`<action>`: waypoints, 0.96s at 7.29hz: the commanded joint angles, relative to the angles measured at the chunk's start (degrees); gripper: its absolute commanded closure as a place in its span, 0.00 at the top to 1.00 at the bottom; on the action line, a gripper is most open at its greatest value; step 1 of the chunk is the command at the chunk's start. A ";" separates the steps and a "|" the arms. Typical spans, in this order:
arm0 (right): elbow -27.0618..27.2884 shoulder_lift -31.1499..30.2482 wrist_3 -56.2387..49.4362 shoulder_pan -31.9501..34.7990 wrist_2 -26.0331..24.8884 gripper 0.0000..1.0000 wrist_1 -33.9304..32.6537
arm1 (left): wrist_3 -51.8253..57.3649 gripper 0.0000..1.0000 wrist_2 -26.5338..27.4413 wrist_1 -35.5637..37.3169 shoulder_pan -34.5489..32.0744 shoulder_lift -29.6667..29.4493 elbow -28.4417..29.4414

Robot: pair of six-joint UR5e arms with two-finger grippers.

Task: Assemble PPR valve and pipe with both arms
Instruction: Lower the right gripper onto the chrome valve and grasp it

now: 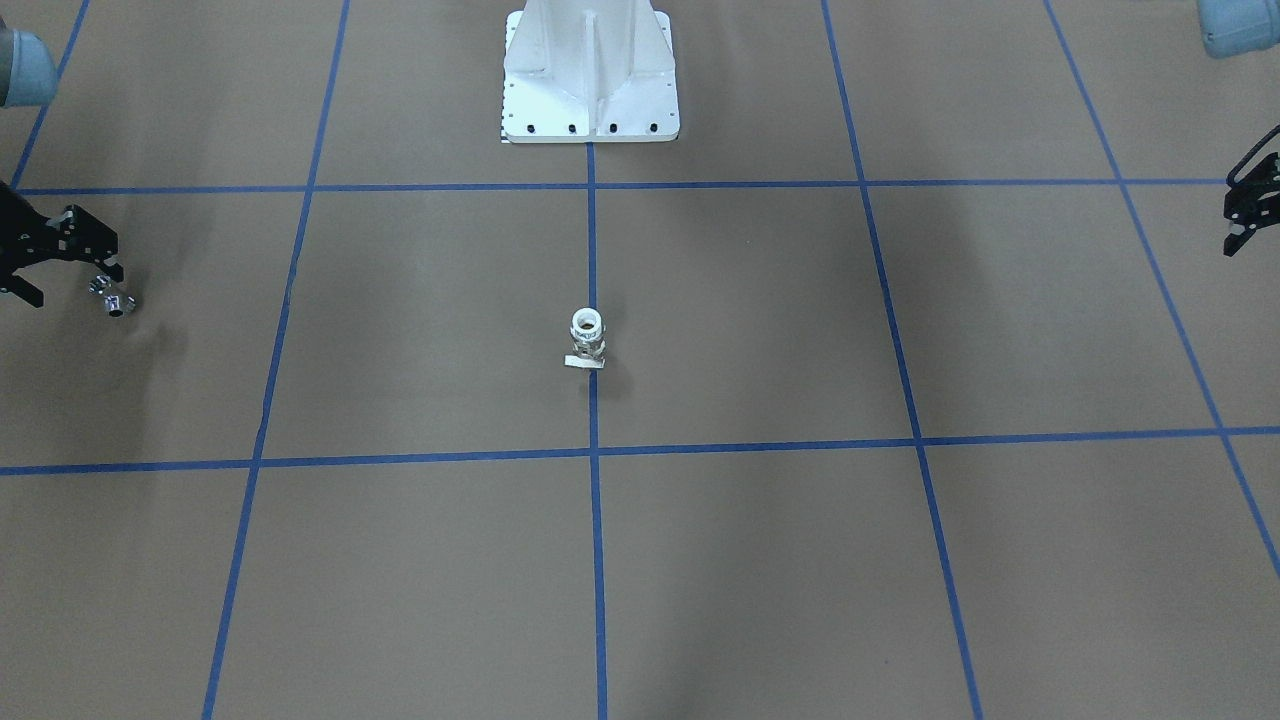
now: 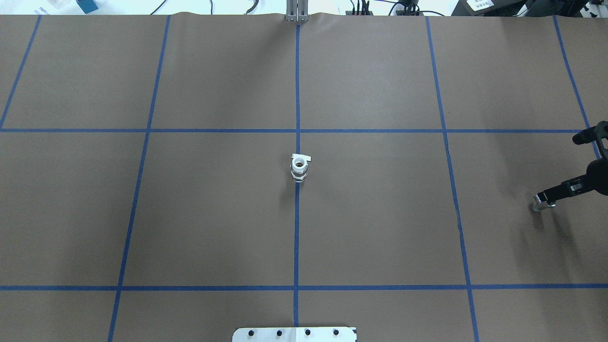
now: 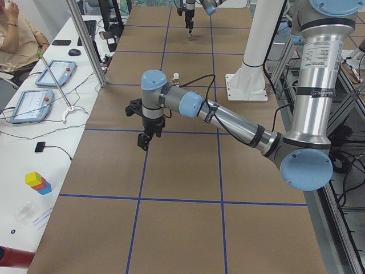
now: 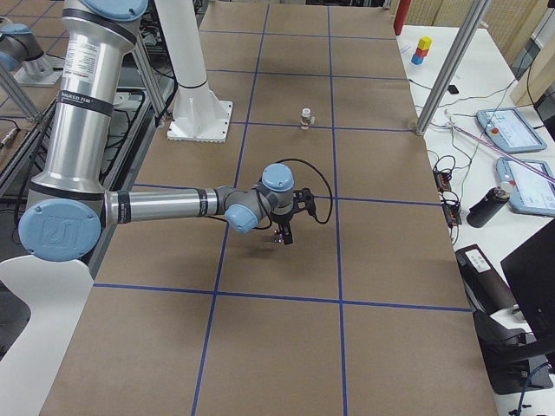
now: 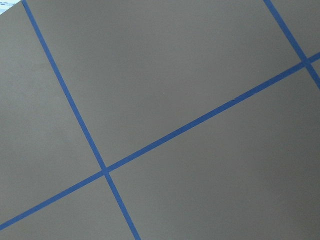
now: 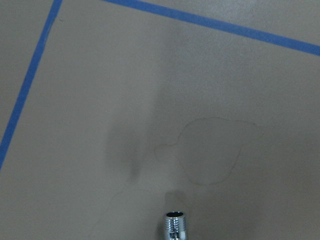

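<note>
The PPR valve (image 1: 588, 340) stands upright on the brown table's centre line, white ring end up and flat white tab at its foot; it also shows in the overhead view (image 2: 299, 168). My right gripper (image 2: 543, 199) is far out at the table's right side, open and empty a little above the chrome pipe. In the front-facing view the right gripper (image 1: 104, 282) and pipe (image 1: 113, 299) are at the left edge. The pipe's open threaded end shows in the right wrist view (image 6: 175, 226). My left gripper (image 1: 1240, 210) is open and empty, far from the valve.
The white pedestal base (image 1: 590, 85) stands at the robot's side of the table. Blue tape lines (image 2: 297, 237) divide the brown surface into squares. A side table with tablets (image 3: 54, 74) and a seated person (image 3: 17, 34) lie beyond the far edge.
</note>
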 commanded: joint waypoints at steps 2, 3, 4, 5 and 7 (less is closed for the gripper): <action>-1.18 0.46 2.75 -3.65 -3.40 0.86 0.87 | -0.02 1.00 0.00 -0.01 0.08 0.00 -0.07; -1.18 0.37 2.76 -4.10 -3.59 0.71 0.79 | -0.02 1.00 0.00 -0.01 0.08 0.00 0.02; -1.18 0.02 2.76 -4.37 -3.59 0.46 0.70 | -0.02 1.00 0.00 -0.01 0.00 0.00 -0.07; -1.18 -0.24 2.76 -4.37 -3.51 0.25 0.61 | -0.02 1.00 0.00 -0.01 -0.01 0.00 -0.07; -0.83 -0.51 2.67 -4.28 -3.42 0.00 0.61 | -0.02 1.00 0.00 -0.01 0.08 0.00 -0.07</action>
